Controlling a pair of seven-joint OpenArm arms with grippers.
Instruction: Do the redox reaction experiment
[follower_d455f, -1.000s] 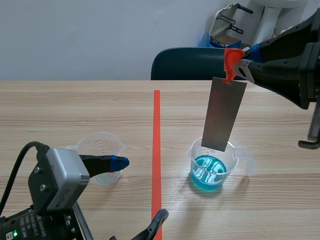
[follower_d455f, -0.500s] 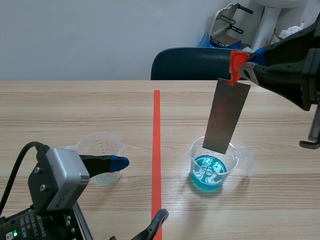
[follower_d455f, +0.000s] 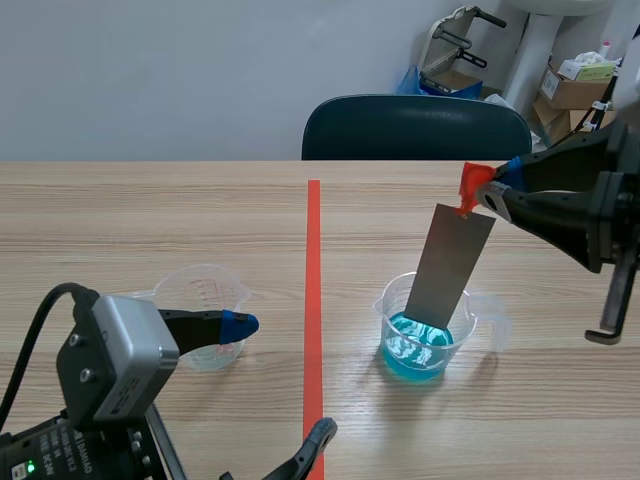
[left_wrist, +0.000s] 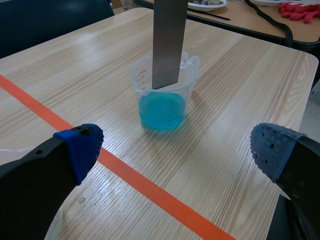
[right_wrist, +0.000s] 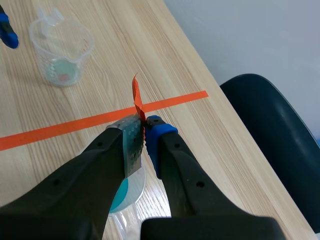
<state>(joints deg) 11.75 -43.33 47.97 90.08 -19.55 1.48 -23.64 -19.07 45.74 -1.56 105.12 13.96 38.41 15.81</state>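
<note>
My right gripper (follower_d455f: 492, 196) is shut on the orange-red tab (follower_d455f: 470, 185) at the top of a grey metal strip (follower_d455f: 448, 265). The strip hangs tilted, its lower end inside a clear beaker of blue liquid (follower_d455f: 400, 350); whether it touches the liquid I cannot tell. In the right wrist view my gripper (right_wrist: 144, 132) pinches the strip (right_wrist: 131, 142) above that beaker (right_wrist: 127, 192). My left gripper (follower_d455f: 279, 378) is open near a second clear beaker (follower_d455f: 205, 300). From the left wrist, the strip (left_wrist: 167, 45) and blue beaker (left_wrist: 162, 107) lie ahead of the open gripper (left_wrist: 175, 145).
An orange tape line (follower_d455f: 313, 300) runs down the table's middle, between the two beakers. A dark blue chair (follower_d455f: 415, 125) stands behind the far edge, with cardboard boxes (follower_d455f: 575, 85) at the back right. The table's corner (left_wrist: 307, 60) lies beyond the blue beaker.
The right gripper has come down and slightly right with the strip. The strip's lower end has gone from above the beaker's rim to inside it. The left arm has not moved.
</note>
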